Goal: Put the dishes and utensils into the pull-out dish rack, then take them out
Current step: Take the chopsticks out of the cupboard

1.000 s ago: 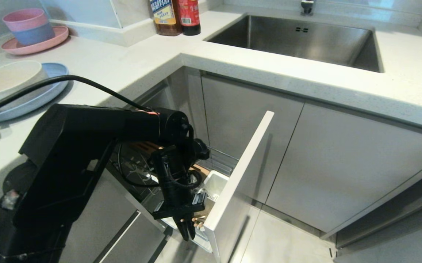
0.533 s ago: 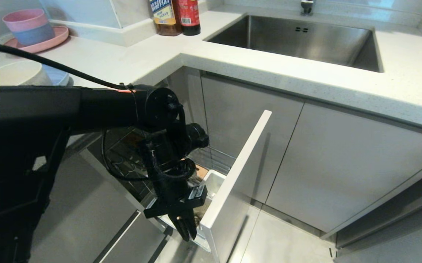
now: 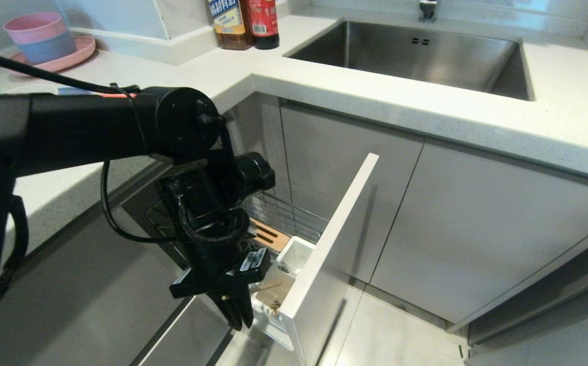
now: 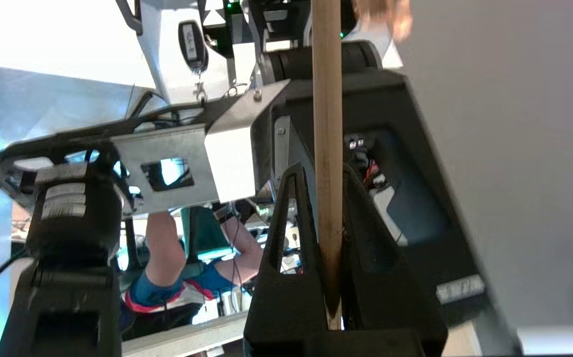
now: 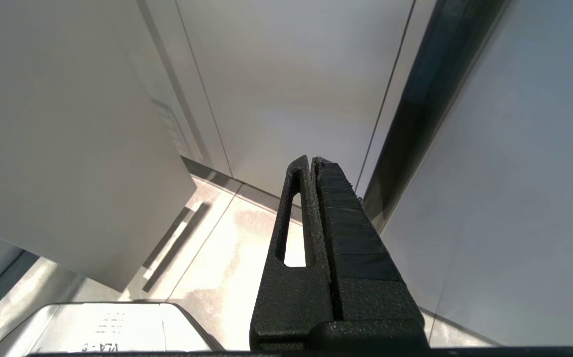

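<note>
The pull-out dish rack [image 3: 294, 229] stands drawn out from the corner cabinet under the tabletop [image 3: 375, 86], its narrow white door front [image 3: 332, 244] standing upright. Inside it, chrome wire bars run along the back, a slotted wooden knife block [image 3: 268, 235] lies beside them, and a white plastic cutlery holder [image 3: 291, 259] sits just behind the door front.

The left gripper [image 3: 237, 314] hangs pointing down just beside the rack's near edge, in front of the cutlery holder. In the left wrist view its jaws are clamped on a thin wooden chopstick [image 4: 327, 148], which runs straight out between the fingers [image 4: 286, 233] and on past their tips. Whether a second stick is held along with it cannot be told.

The right gripper [image 5: 314, 163] is parked low with its jaws pressed together and empty, facing plain cabinet fronts and the pale floor.

On the far left of the tabletop a pink plate [image 3: 57, 58] carries stacked pink and blue bowls [image 3: 39, 35]. Two sauce bottles [image 3: 243, 23] stand beside the steel sink [image 3: 411, 56].
</note>
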Controlling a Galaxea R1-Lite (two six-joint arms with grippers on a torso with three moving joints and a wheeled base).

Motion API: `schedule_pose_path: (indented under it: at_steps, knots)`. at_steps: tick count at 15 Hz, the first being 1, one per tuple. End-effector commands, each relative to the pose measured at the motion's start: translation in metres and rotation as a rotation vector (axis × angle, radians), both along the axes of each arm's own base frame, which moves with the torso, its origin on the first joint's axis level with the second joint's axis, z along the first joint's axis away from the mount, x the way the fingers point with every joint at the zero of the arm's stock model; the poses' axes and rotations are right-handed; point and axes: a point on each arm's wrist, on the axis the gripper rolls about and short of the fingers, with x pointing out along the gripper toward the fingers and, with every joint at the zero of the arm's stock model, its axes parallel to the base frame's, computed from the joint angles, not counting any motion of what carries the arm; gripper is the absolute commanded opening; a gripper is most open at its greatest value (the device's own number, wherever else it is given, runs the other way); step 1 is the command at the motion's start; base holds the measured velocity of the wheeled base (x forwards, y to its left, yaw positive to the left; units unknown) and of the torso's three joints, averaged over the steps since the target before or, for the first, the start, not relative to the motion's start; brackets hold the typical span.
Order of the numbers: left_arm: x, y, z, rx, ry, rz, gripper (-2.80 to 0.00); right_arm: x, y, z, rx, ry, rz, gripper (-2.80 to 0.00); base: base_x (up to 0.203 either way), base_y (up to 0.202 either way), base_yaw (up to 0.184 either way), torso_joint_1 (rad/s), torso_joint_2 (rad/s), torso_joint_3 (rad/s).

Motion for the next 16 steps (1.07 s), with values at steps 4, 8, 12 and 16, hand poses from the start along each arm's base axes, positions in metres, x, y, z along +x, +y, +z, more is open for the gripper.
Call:
schedule_pose_path:
  at_steps: [4, 8, 12, 16]
  knots:
    - [-0.028, 0.019, 0.04, -0.074, -0.1, -0.004, -2.8, 0.0, 0.0, 0.0, 0.0, 0.001, 0.0, -2.8, 0.0, 0.0, 0.0, 0.0, 0.0, 0.0]
    - [-0.047, 0.023, 0.058, -0.115, -0.152, -0.038, -2.8, 0.0, 0.0, 0.0, 0.0, 0.002, 0.0, -2.8, 0.0, 0.0, 0.0, 0.0, 0.0, 0.0]
    - [-0.074, 0.036, 0.082, -0.172, -0.237, -0.068, -2.8, 0.0, 0.0, 0.0, 0.0, 0.002, 0.0, -2.8, 0.0, 0.0, 0.0, 0.0, 0.0, 0.0]
    - [-0.117, 0.066, 0.117, -0.204, -0.429, -0.085, -2.8, 0.0, 0.0, 0.0, 0.0, 0.002, 0.0, -2.8, 0.0, 0.0, 0.0, 0.0, 0.0, 0.0]
